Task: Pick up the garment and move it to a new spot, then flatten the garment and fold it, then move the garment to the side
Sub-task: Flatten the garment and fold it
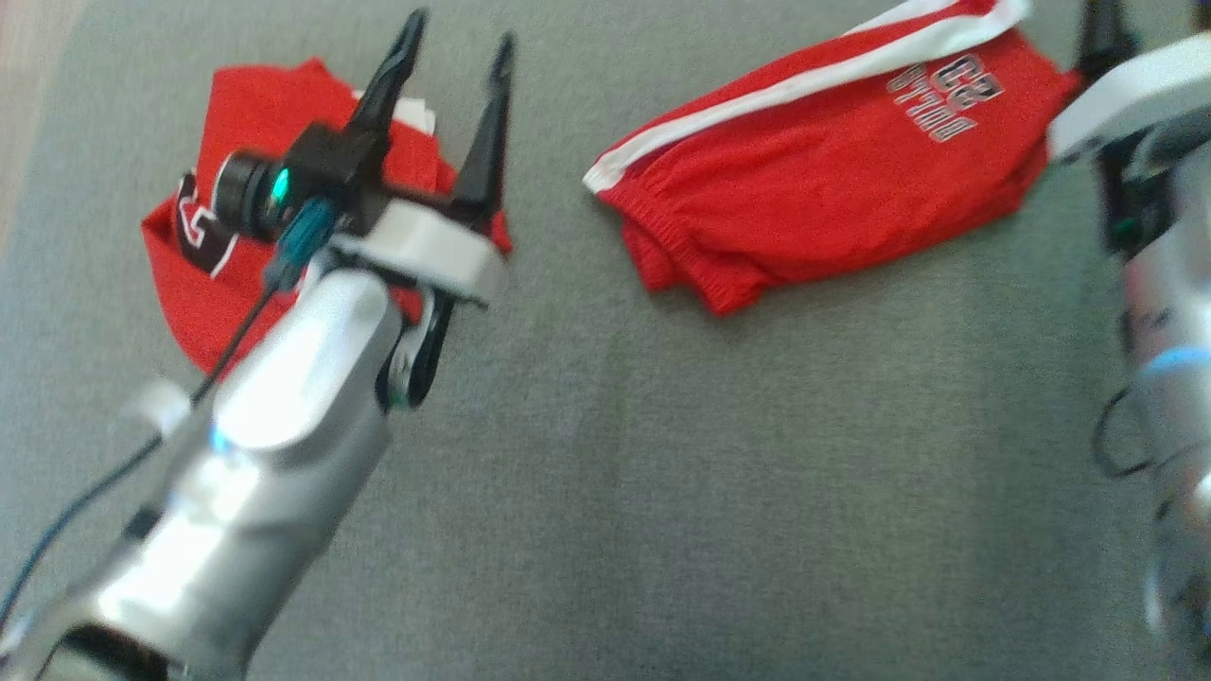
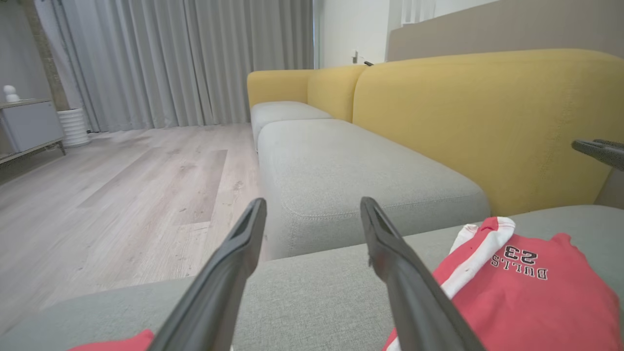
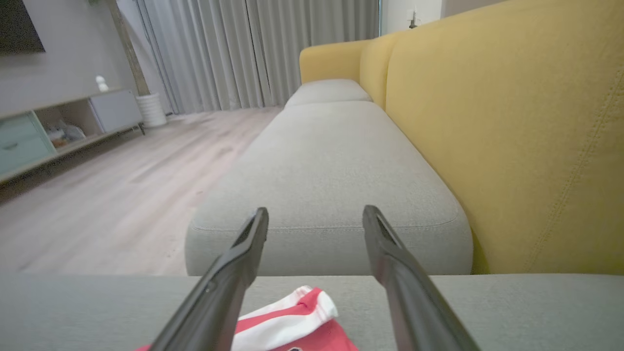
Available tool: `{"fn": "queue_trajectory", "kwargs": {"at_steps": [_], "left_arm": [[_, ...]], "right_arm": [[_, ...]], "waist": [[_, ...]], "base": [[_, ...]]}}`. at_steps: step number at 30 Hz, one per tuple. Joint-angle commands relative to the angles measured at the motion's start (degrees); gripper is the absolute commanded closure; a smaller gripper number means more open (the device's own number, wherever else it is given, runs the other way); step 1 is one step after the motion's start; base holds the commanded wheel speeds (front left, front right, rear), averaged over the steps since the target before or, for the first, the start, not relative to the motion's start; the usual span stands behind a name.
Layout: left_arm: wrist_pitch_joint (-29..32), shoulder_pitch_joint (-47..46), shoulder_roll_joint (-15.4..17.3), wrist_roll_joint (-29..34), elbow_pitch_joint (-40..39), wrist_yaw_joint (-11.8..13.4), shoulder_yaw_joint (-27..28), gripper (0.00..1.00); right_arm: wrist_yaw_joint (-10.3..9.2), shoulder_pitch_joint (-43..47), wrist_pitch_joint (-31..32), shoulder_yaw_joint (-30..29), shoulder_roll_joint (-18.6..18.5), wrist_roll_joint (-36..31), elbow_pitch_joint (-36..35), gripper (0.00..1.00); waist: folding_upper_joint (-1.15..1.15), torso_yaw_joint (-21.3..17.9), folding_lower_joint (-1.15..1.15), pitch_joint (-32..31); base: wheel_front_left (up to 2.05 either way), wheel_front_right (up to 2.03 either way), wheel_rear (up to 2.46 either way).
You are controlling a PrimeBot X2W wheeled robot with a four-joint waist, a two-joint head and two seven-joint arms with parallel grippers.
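Head view: my left pincer and right pincer both gape wide, holding nothing — shorts lie between them, beside my right. Another red garment beneath my left could get grabbed by mistake.

From my seat the garment reads as a pair of red shorts lying flat on the grey sofa seat. Its long axis climbs toward the upper right of my head view. A white stripe runs along its far edge. A dark-and-white print, "BULLS 23", sits near its right end, upside down to me. The ribbed waistband points lower left, and its layers look doubled there. Well apart to the left I see a second red garment, crumpled, with a black-and-white patch; part of it is hidden from me.
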Motion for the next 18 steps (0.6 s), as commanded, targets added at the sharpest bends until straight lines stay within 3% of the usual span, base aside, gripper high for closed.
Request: {"fn": "queue_trajectory", "kwargs": {"at_steps": [1, 9, 14, 18], "left_arm": [[-0.5, 1.7, 2.6, 0.7, -3.1, 0.9, 3.6, 0.00], [-0.5, 16.8, 3.9, 4.6, -10.2, 3.0, 10.8, 0.00], [-0.5, 28.1, 2.6, 8.2, -14.3, 3.3, 15.9, 0.00], [-0.5, 32.5, 1.5, 10.0, -15.7, 2.9, 18.5, 0.00]], "right_arm": [[-0.12, 2.5, -0.6, 0.6, 2.2, 1.8, -5.2, 0.00], [-0.12, 24.5, -0.6, 1.3, 7.9, 7.3, -24.7, 0.00], [-0.12, 37.9, -0.6, 2.2, 10.5, 7.9, -33.3, 0.00], [-0.12, 42.4, -0.6, 2.9, 10.8, 7.9, -35.4, 0.00]], "waist": [[0.00, -2.3, 0.01, -3.7], [0.00, -4.2, 0.01, -9.1], [0.00, -5.5, 0.01, -11.1], [0.00, -5.8, 0.01, -11.4]], "base": [[0.00, 0.00, 0.00], [0.00, 0.00, 0.00], [0.00, 0.00, 0.00], [0.00, 0.00, 0.00]]}}
